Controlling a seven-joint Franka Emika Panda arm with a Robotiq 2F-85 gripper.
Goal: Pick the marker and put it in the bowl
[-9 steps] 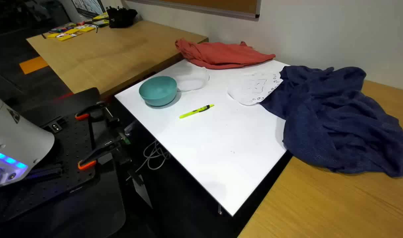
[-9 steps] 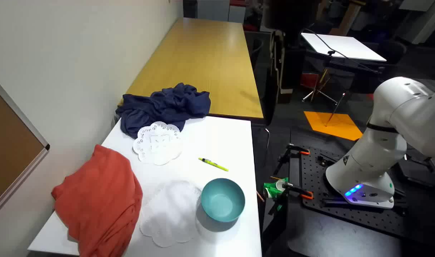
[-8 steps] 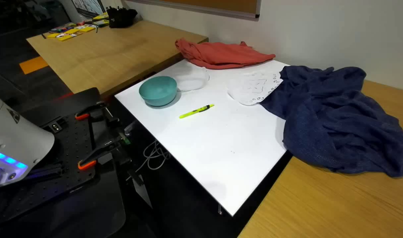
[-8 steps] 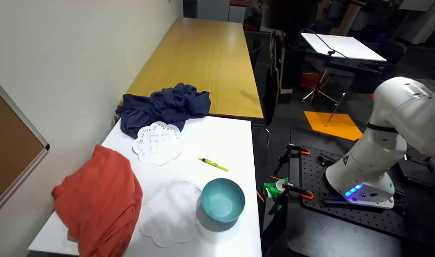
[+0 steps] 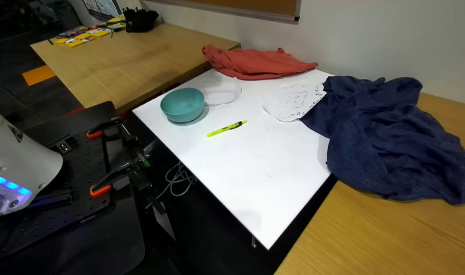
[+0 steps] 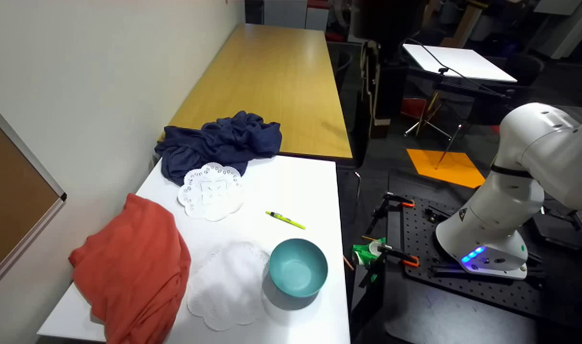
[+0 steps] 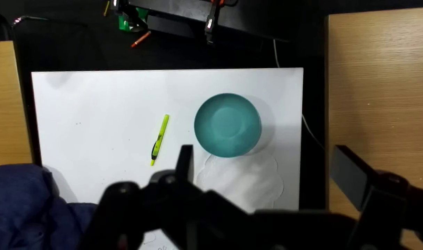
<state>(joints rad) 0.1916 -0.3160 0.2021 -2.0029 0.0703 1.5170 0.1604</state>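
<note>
Worktop (image 5: 270,198): one, white, between your arm (image 6: 515,191) and the wall (image 5: 385,42). Gripper (image 7: 263,152): one, in your wrist view; fingers (image 7: 350,177) spread wide apart. Bowl (image 7: 227,121): one, teal, upright, near the arm-side edge, toward the corner on your arm's left. Marker (image 7: 160,139): one, yellow-green, flat on the worktop, apart from the bowl, nearer the arm-side edge than the wall-side edge. Doily (image 7: 249,177): white, just beside the bowl on its wall side. Another doily (image 6: 212,193): white, partly on the blue cloth (image 6: 219,141). That cloth: heaped over the wall-side corner on your arm's right, reaching onto a wooden table (image 6: 272,86). Red cloth (image 6: 133,267): heaped along the wall-side edge, toward the left corner. Board (image 6: 9,205): brown, on the wall.
</note>
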